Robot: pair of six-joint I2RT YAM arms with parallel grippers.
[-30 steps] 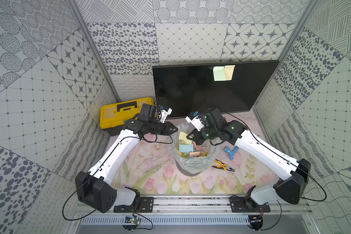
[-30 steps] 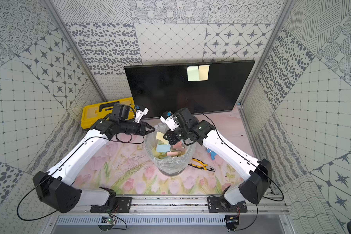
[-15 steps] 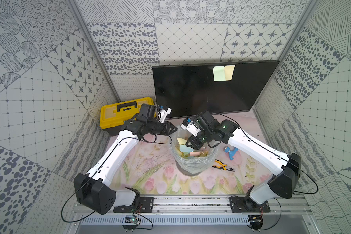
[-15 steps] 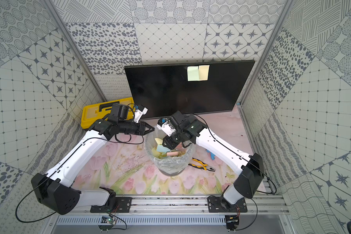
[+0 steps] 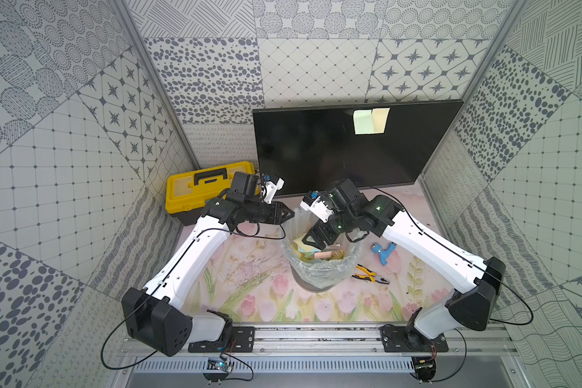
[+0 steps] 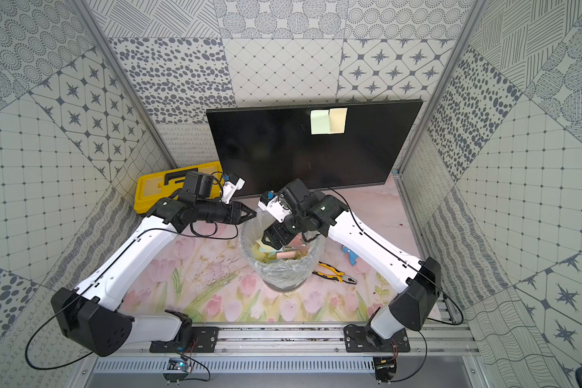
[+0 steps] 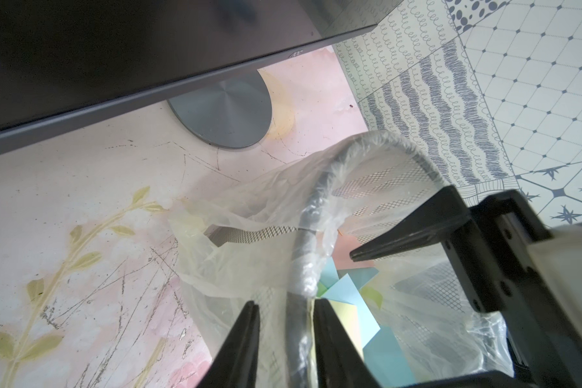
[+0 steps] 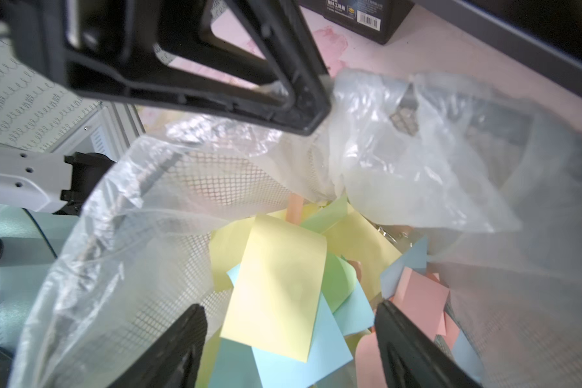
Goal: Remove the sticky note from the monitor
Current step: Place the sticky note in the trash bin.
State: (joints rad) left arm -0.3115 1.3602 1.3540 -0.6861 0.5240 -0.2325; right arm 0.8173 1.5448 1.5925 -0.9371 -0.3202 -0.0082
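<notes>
The black monitor [image 5: 316, 151] [image 6: 266, 151] stands at the back. A green sticky note [image 5: 362, 122] and a yellow sticky note [image 5: 380, 120] are stuck side by side near its upper right. My right gripper [image 5: 311, 242] [image 8: 288, 305] hangs open inside the mouth of the lined mesh bin [image 5: 320, 272]. A loose yellow note [image 8: 276, 285] lies between and below its fingers, on a pile of coloured notes. My left gripper [image 5: 289, 214] [image 7: 285, 304] straddles the bin rim [image 7: 320, 188]. Its jaws are narrow, one finger on the rim, a slit beside the other.
A yellow toolbox [image 5: 199, 188] sits at the back left beside the monitor. Yellow-handled pliers [image 5: 370, 273] and a blue tool [image 5: 383, 252] lie right of the bin under my right arm. The monitor's round grey base [image 7: 222, 111] stands just behind the bin.
My right gripper dipped toward the bin's middle and went from shut to wide open, letting go of the yellow note. My left jaws widened slightly on the rim.
</notes>
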